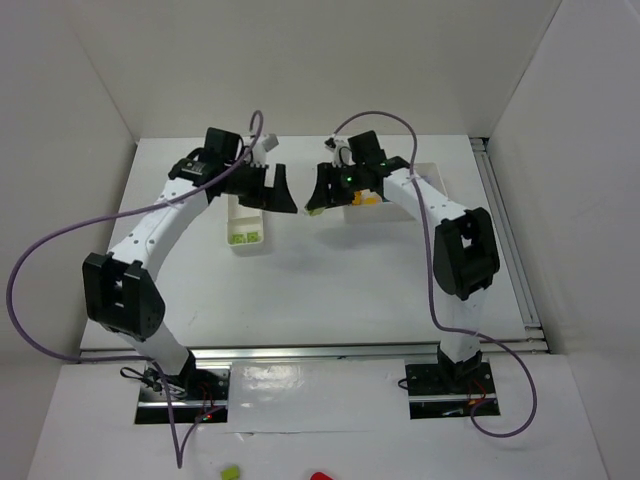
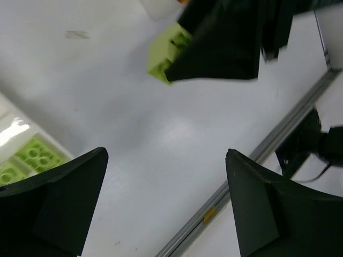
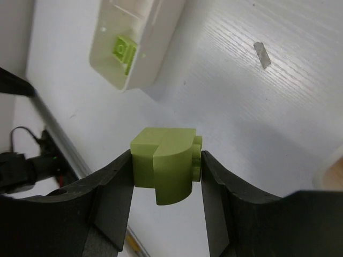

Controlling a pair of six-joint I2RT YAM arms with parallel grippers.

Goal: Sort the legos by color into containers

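Observation:
My right gripper (image 1: 325, 195) is shut on a lime green lego (image 3: 166, 166) and holds it above the table, as the right wrist view (image 3: 167, 172) shows. The same lego shows in the left wrist view (image 2: 165, 53) and the top view (image 1: 316, 210). My left gripper (image 1: 278, 190) is open and empty, facing the right one (image 2: 166, 155). The narrow white tray (image 1: 240, 212) lies under the left arm with lime legos (image 1: 246, 238) in its near end; they also show in the wrist views (image 2: 32, 155) (image 3: 124, 51). The wider tray (image 1: 425, 172) holds yellow-orange legos (image 1: 370, 198).
A metal rail (image 1: 505, 240) runs along the table's right edge and shows in the left wrist view (image 2: 257, 155). A small scrap of tape (image 3: 261, 54) lies on the table. White walls close in the back and sides.

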